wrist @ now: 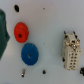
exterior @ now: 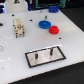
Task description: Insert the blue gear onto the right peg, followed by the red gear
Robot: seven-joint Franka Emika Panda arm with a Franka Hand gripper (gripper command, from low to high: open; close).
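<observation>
Table: broad, smooth white surface, matte, carries everything here.

Plate: flat white rectangle with a thin black border, lying near the front of the table in the exterior view. Two thin dark pins stand upright on it. The right peg is the taller; the shorter pin stands toward the exterior view's left of it, well apart.

Cream block: pale, boxy plastic part with dark spots and small prongs, standing toward the exterior view's left, well apart from the gears.

Blue gear: flat round bright blue disc, toothed rim, centre hole, lying flat on the table behind the plate, not on any pin.

Red gear: flat round bright red disc, toothed rim, centre hole, slightly smaller, lying flat just beside the blue gear on the exterior view's right. Whether the rims touch, I cannot tell.

Fingers: a green one shows at the left edge of the wrist view; spread or pressed together, I cannot tell.
</observation>
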